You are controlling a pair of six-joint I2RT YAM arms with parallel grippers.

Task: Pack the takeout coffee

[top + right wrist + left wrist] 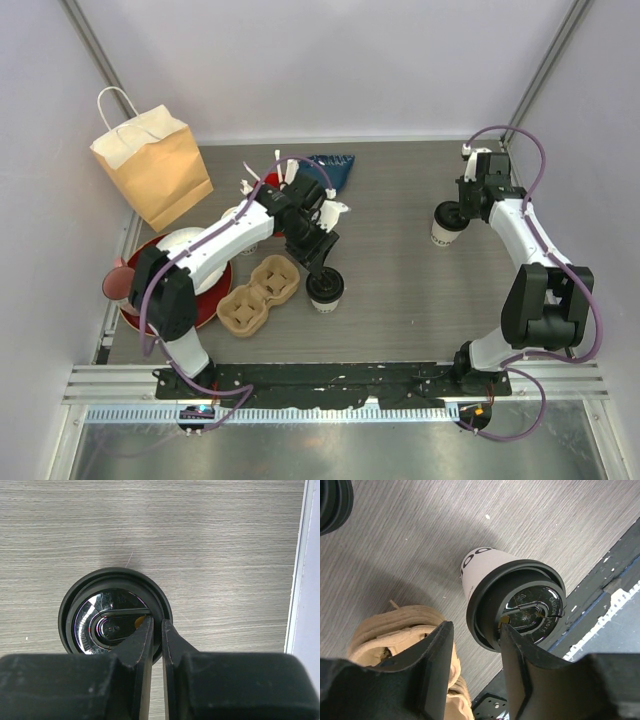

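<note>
One black-lidded cream paper cup (107, 620) sat clamped by your right gripper (156, 626). Your spread left gripper (476, 630) needed centring.

Cream paper cup (480, 572), dark print near its base, stands on the grey wood-grain desk (420, 535); it is capped by a glossy black lid (520, 605) with raised caution lettering around the sip tab. Lower frame: left pincer (476, 629), jaws apart, right finger (520, 670) overlapping the lid's near rim, left finger (427, 670) clear of the cup and over a tan moulded-pulp carrier (385, 635). A dark speckled rail (600, 580) runs along the desk's edge at right; a black rounded shape (332, 502) in the top-left corner can't be identified.
</note>
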